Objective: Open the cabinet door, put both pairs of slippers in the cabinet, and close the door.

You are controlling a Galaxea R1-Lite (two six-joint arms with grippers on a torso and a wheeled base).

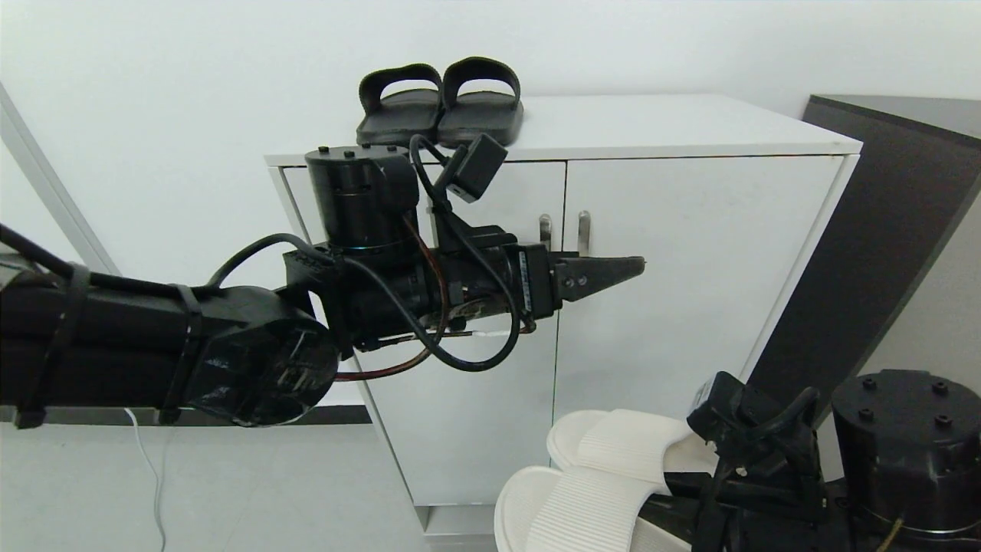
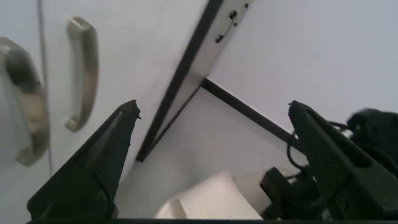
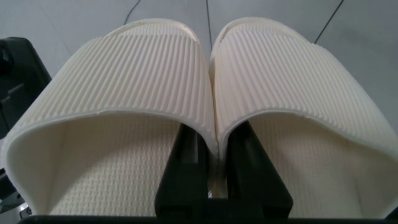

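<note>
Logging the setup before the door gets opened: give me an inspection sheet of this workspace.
Surface: white cabinet top, black slippers on its left end.
Job's things: cabinet doors shut; white slippers held low on the right.
Clutter: nothing seen.
Grippers: left gripper open, near the door handles; right gripper shut on the white slippers.
Cables: thin white cable lower left.
Surroundings: white wall; dark grey panel right of the cabinet.
</note>
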